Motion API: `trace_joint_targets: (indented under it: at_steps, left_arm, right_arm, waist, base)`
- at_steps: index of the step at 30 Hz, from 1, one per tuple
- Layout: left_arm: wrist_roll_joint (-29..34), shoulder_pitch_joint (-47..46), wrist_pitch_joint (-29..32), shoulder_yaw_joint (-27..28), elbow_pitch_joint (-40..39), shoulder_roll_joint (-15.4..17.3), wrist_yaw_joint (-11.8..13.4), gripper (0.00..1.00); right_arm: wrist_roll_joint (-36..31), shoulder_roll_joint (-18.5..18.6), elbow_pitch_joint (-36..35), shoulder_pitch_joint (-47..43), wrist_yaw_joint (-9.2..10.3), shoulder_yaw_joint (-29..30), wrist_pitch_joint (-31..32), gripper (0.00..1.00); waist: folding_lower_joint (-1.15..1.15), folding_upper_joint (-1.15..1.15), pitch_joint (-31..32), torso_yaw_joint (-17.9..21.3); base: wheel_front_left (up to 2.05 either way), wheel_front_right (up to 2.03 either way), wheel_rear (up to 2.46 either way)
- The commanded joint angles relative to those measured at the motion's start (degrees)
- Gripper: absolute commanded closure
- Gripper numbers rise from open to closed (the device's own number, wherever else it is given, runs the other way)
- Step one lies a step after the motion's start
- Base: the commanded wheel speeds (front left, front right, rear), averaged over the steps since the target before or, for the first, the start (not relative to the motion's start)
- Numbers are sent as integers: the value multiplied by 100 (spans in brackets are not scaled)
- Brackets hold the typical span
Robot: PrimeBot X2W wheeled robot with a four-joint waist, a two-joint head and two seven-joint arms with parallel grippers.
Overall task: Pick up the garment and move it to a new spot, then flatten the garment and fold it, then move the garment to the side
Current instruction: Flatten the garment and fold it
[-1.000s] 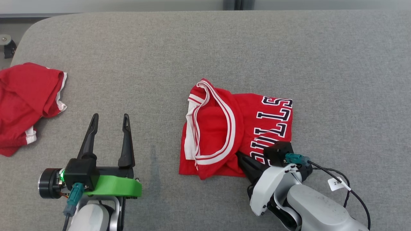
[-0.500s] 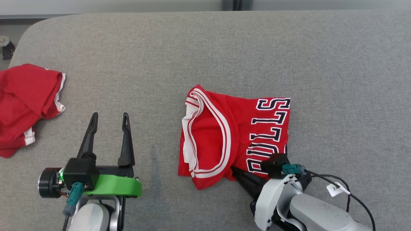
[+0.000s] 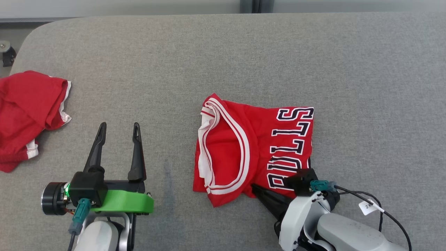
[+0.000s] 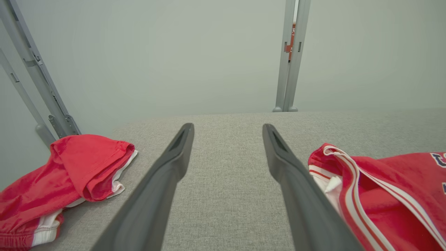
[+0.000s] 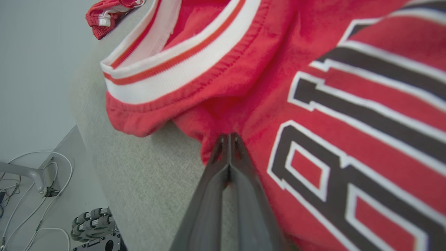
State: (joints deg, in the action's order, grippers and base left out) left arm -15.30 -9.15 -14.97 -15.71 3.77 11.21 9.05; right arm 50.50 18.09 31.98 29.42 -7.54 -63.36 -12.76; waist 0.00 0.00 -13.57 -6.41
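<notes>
The garment [image 3: 240, 153] is a red jersey with white-striped trim and dark lettering, lying folded on the grey table [image 3: 244, 52] at centre right. My right gripper [image 3: 253, 186] is shut on the garment's near edge, and in the right wrist view its closed fingertips [image 5: 229, 136] pinch the red cloth [image 5: 278, 69] beside the lettering. My left gripper [image 3: 118, 127] stands open to the left of the garment, apart from it, with nothing between its fingers [image 4: 174, 157]. The left wrist view has the garment [image 4: 383, 188] at the right.
A second red garment [image 3: 24, 111] with white trim lies crumpled at the table's left edge, also in the left wrist view [image 4: 69, 170]. The table's rounded corner is at the far left. Cables and a wheeled base [image 5: 90, 223] lie on the floor below the table's edge.
My right gripper has drawn back toward me with the garment's edge, dragging the jersey a little nearer and laying it flatter. The left arm has not moved.
</notes>
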Motion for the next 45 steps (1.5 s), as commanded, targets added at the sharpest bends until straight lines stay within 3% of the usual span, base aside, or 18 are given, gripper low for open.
trace_joint_targets:
  at_steps: [1,7,11,12,13,14,15,24,33,45]
  left_arm:
    - [56,37,-28,27,7,-14,-27,0]
    - [60,167,-29,70,15,-7,-12,0]
    - [64,260,-23,118,-4,35,-1,0]
    - [69,283,-23,135,-18,42,13,0]
    - [73,294,-23,141,-32,49,23,0]
    - [73,304,-23,149,-49,61,32,0]
    - [73,312,-23,152,-59,68,40,0]
    - [78,409,-4,180,-125,171,98,0]
    - [89,517,88,165,-225,276,153,0]
    - [27,527,115,118,-261,307,177,0]
  right_arm:
    - [67,100,57,-234,11,-80,-6,100]
    - [28,305,-386,-413,11,100,-183,100]
    - [-161,508,-945,-625,10,674,-245,100]
    - [-255,530,-1181,-738,10,1012,-250,89]
    - [-347,559,-1332,-855,9,1221,-238,52]
    - [-504,595,-1543,-1004,10,1547,-237,4]
    - [-606,605,-1710,-1122,10,1808,-238,0]
    - [-1848,242,-2841,-2263,10,4502,-240,0]
    - [-2642,-208,-3471,-2947,10,6276,-124,0]
    - [-2853,-491,-3915,-3222,9,6651,243,0]
  waist:
    - [0,0,25,6]
    - [0,0,176,72]
    - [0,0,256,147]
    - [0,0,267,172]
    - [0,0,274,192]
    - [0,0,280,214]
    - [0,0,286,230]
    - [0,0,361,369]
    - [0,0,430,456]
    - [0,0,448,461]
  base:
    - [0,0,0]
    - [0,0,0]
    - [0,0,0]
    - [0,0,0]
    - [0,0,0]
    - [0,0,0]
    - [0,0,0]
    - [0,0,0]
    - [0,0,0]
    - [0,0,0]
